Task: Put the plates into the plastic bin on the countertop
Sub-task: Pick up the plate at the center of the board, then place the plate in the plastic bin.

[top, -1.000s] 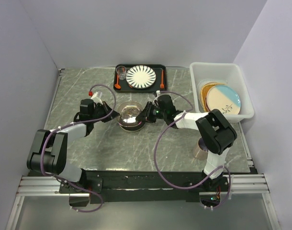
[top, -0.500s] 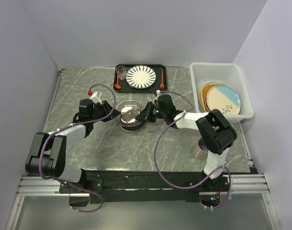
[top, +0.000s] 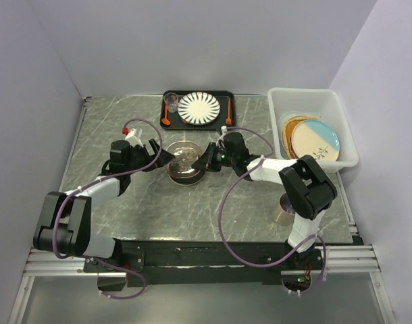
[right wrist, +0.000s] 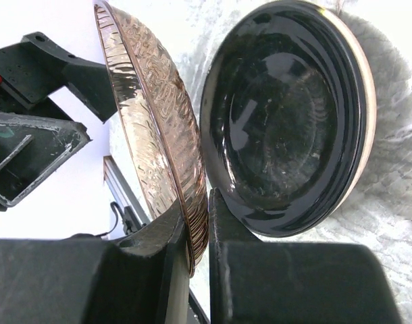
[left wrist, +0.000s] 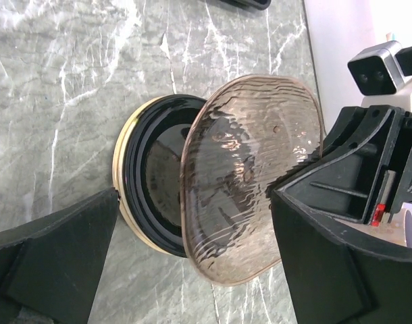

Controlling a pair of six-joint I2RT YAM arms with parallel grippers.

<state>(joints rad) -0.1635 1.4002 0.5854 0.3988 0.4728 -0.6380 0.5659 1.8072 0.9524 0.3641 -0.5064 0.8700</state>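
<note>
Top external: left gripper (top: 159, 156) and right gripper (top: 204, 160) flank a rippled glass plate (top: 184, 156) mid-countertop (top: 159, 209), plastic bin (top: 304, 93) far right — left wrist: left jaws spread wide, plate tilted over a black plate (left wrist: 148, 182) — right wrist: fingers (right wrist: 226, 236) clenched on the glass rim.

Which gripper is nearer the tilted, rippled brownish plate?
Right. The right gripper is clamped on the rim of the rippled plate; the left gripper, open, sits off the opposite edge, not gripping it.

Bright, even overhead light, I note. Glare on black plate (right wrist: 287, 115) and rippled glass plate (right wrist: 155, 128); wrist-view foregrounds soft.
</note>
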